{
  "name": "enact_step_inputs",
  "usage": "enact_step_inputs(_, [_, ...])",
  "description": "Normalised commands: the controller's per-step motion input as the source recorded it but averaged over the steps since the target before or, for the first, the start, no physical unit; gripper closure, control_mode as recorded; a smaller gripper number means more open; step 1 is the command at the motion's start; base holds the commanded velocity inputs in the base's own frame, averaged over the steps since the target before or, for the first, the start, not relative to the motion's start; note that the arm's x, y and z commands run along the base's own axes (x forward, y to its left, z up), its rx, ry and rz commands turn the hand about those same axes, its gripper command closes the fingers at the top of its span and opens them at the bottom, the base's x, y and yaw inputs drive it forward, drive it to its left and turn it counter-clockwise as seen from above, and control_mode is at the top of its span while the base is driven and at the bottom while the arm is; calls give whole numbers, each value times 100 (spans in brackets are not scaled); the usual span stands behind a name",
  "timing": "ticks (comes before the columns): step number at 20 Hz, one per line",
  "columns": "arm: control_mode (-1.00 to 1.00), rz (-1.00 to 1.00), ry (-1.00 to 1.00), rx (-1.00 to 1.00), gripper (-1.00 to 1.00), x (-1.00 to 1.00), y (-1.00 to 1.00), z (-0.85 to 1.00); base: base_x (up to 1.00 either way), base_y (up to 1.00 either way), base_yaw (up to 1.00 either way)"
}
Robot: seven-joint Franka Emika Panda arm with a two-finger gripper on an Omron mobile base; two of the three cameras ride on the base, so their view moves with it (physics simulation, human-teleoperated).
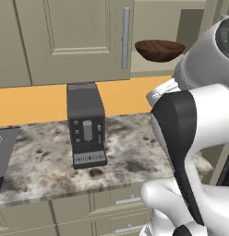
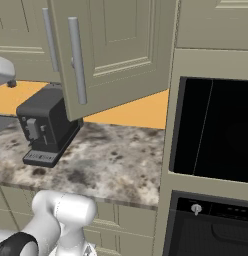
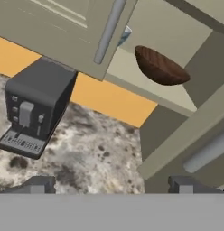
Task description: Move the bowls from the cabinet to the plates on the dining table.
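A dark brown wood-grain bowl point(image 1: 160, 50) sits on the shelf of the open cabinet point(image 1: 75, 37); in the hand view the same bowl point(image 3: 161, 67) is at the upper right. A sliver of the white and blue bowl point(image 3: 124, 33) peeks out behind the door's silver handle point(image 3: 107, 31). My gripper point(image 3: 111, 185) is open with nothing between its fingertips point(image 3: 39, 184). It hangs below and in front of the shelf, well short of the bowls. The plates and the dining table are out of view.
A black coffee machine point(image 1: 86, 124) stands on the speckled stone counter point(image 1: 135, 156) under the cabinet. The swung-out cabinet door point(image 2: 116, 50) juts over the counter. A built-in black oven point(image 2: 211, 130) fills the tall unit to the right. Drawers point(image 1: 121, 203) run below the counter.
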Motion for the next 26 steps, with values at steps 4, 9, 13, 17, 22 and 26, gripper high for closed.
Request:
enact_step_inputs(4, [-100,0,0,-24,-100,33,0,-52,0,0,0])
enact_step_inputs(9, [-100,0,1,-19,-100,48,0,-23,0,0,0])
enact_step_inputs(13, [-100,0,11,-17,-100,54,-1,-6,0,0,0])
enact_step_inputs(17, [-100,-1,14,-13,-100,47,-4,3,0,0,0])
enact_step_inputs(22, [-100,-7,12,-8,-100,45,0,5,0,0,0])
enact_step_inputs(26, [-100,-11,1,-16,-100,14,0,0,0,0,0])
